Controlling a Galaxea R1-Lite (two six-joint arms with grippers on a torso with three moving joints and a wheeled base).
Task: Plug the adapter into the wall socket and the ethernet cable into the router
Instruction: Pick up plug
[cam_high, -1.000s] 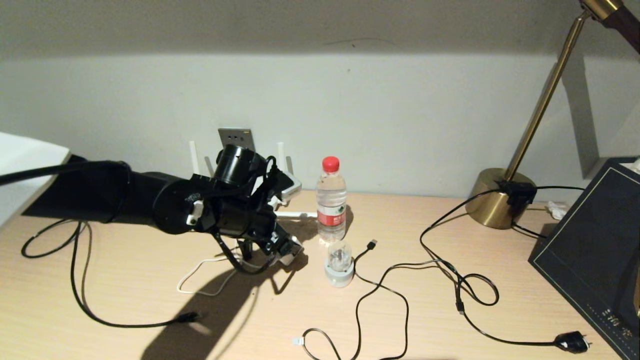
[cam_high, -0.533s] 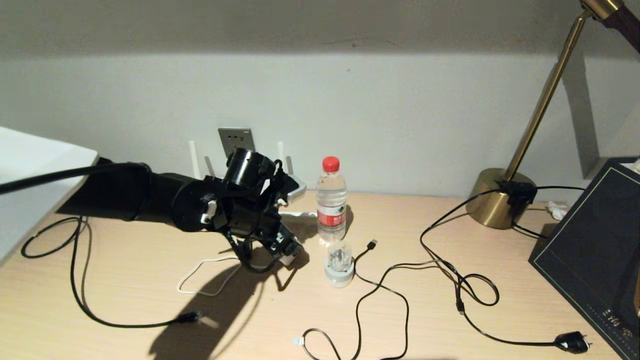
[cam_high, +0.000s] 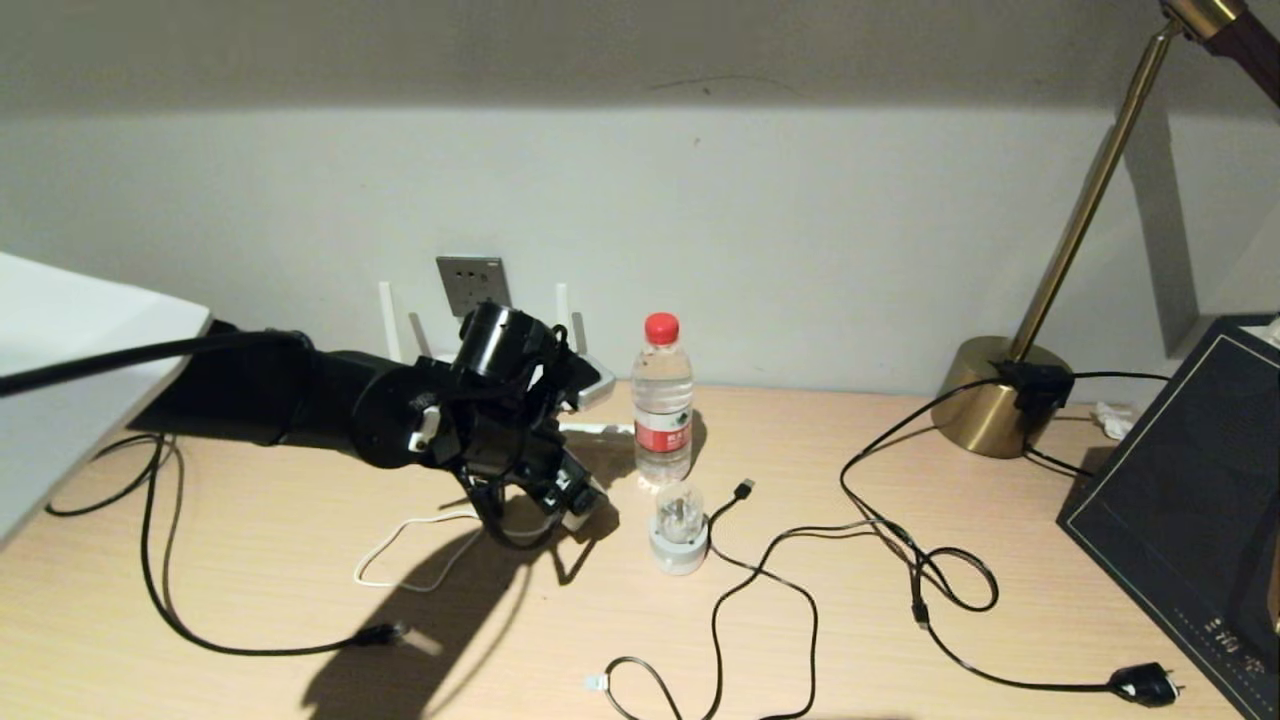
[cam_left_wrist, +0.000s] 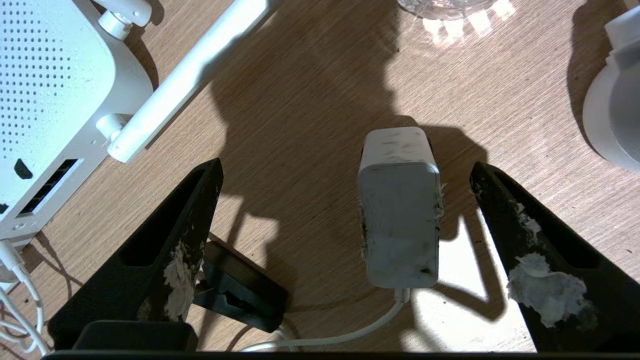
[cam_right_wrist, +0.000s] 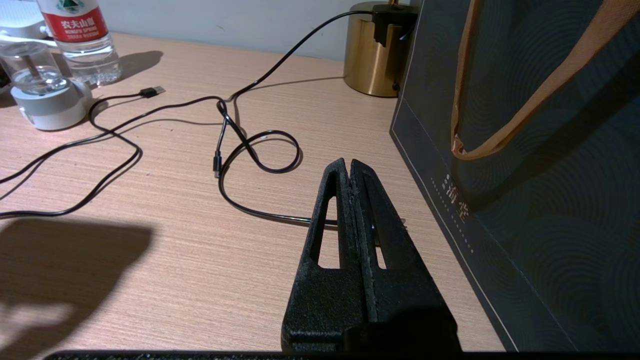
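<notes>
The white adapter (cam_left_wrist: 400, 220) lies on the desk between the fingers of my open left gripper (cam_left_wrist: 346, 169), nearer one finger and touching neither; its thin white cord (cam_high: 400, 535) trails away. In the head view the left gripper (cam_high: 578, 505) hangs low over it and hides it. The router (cam_left_wrist: 50, 100) sits close by, one antenna (cam_left_wrist: 185, 80) lying flat. Behind the arm is the grey wall socket (cam_high: 472, 285). The ethernet cable's plug tip (cam_high: 398, 632) rests on the desk at front left. My right gripper (cam_right_wrist: 348, 165) is shut and empty, out of the head view.
A small black clip (cam_left_wrist: 240, 290) lies by one left finger. A water bottle (cam_high: 662, 400) and round white-and-clear gadget (cam_high: 679, 530) stand right of the gripper. Black cables (cam_high: 800, 600), a brass lamp base (cam_high: 990, 400) and a dark bag (cam_high: 1190, 500) fill the right side.
My left arm has shifted only a little along the desk and its wrist has dropped slightly over the adapter. Nothing else has moved.
</notes>
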